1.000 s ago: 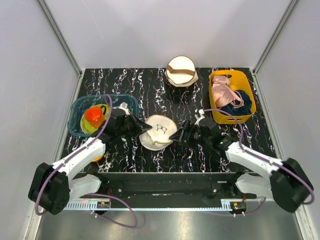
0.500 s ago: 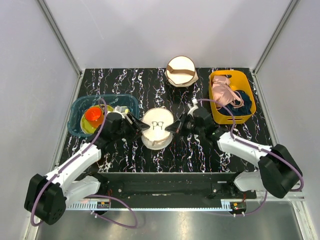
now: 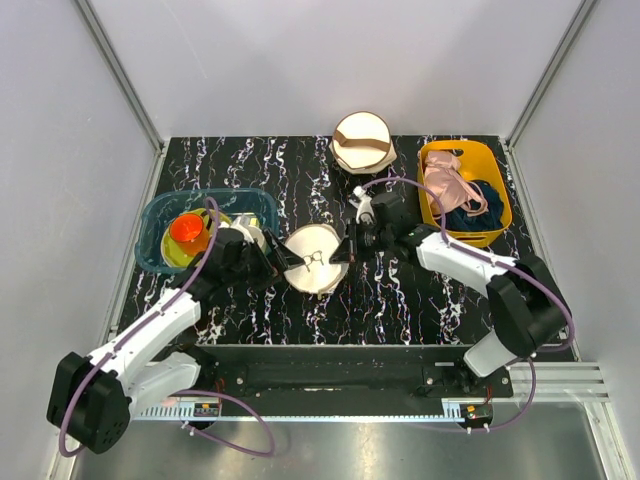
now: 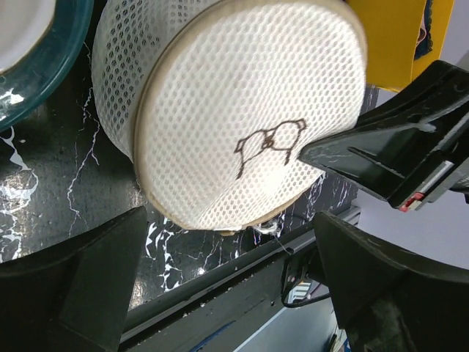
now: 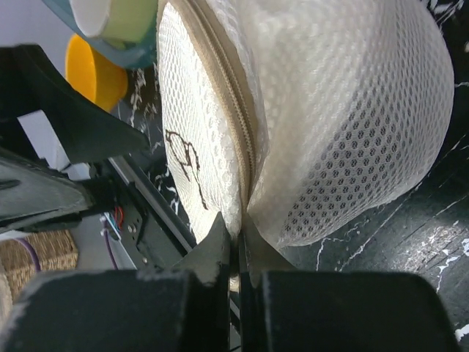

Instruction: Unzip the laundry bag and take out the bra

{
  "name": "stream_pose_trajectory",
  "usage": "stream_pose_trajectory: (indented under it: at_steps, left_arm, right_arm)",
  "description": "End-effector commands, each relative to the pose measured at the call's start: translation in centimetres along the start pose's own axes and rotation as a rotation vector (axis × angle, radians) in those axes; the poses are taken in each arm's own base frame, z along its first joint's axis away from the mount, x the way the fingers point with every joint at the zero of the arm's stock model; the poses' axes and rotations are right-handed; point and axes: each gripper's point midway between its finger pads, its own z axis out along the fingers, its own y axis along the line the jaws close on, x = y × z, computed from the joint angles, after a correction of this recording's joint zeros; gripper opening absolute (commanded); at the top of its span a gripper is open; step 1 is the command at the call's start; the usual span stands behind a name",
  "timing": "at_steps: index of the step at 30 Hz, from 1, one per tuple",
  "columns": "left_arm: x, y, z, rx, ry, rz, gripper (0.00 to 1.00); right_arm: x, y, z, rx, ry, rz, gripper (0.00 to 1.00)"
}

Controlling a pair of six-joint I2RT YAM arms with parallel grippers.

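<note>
The laundry bag (image 3: 318,258), a round white mesh pouch, sits mid-table, its black bra-shaped drawing (image 4: 270,141) facing up. My right gripper (image 3: 347,248) is shut on the bag's zipped seam (image 5: 236,110) at the right rim, with its jaws pinched together (image 5: 238,236). My left gripper (image 3: 283,262) stands wide open just left of the bag, its fingers (image 4: 80,279) apart from the mesh (image 4: 242,88). The bra is hidden.
A teal basin (image 3: 160,205) holding an orange cup (image 3: 187,230) sits at the left. A yellow bin (image 3: 462,238) with pink and navy garments is at the right. A cream round bag with a brown band (image 3: 362,142) lies at the back.
My left gripper has opened and let go of the bag. My right gripper has shut on the bag's seam and moved toward the back.
</note>
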Motion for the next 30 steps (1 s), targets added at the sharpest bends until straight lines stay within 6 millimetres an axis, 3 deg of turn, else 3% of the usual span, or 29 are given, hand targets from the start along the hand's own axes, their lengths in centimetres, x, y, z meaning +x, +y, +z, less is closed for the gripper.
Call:
stream_pose_trajectory:
  at_steps: [1,3,7,9,10,13,19,22,28,30]
  left_arm:
    - [0.2,-0.3,0.6,0.047,0.008,0.042,0.99]
    - [0.1,-0.1,1.0,0.05,0.009,0.041,0.98]
    - [0.1,-0.6,2.6,0.057,0.057,0.053,0.95]
    - [0.3,-0.8,2.8,0.053,0.088,0.074,0.95]
    - [0.1,-1.1,2.8,0.051,0.095,0.076,0.97]
    - [0.0,-0.9,2.7,0.039,0.09,0.089,0.99]
    - [-0.4,-1.8,2.0,0.066,0.058,0.098,0.99]
    - [0.0,-2.0,2.1,0.086,0.078,0.086,0.99]
    - [1.9,-0.1,2.1,0.069,0.128,0.027,0.99]
    - [2.3,0.5,2.3,0.076,0.122,0.005,0.99]
  right_arm:
    - [0.0,1.3,-0.2,-0.081,0.071,-0.099,0.0]
    - [0.3,1.1,-0.2,-0.078,0.09,-0.098,0.01]
    - [0.3,0.4,-0.7,-0.033,0.072,-0.077,0.31]
    - [-0.3,0.3,-1.4,-0.007,0.038,-0.061,0.37]
    - [-0.3,-0.1,-1.6,0.017,0.028,-0.045,0.57]
    - [-1.2,-0.8,-3.0,0.109,-0.039,-0.017,0.72]
    - [-2.6,-0.4,-6.8,0.212,-0.152,-0.01,0.79]
    - [-2.6,-1.2,-9.2,0.307,-0.219,0.025,0.79]
    - [-0.5,-1.7,-12.7,0.365,-0.273,0.069,0.77]
    - [0.7,-2.8,-13.0,0.408,-0.25,0.072,0.77]
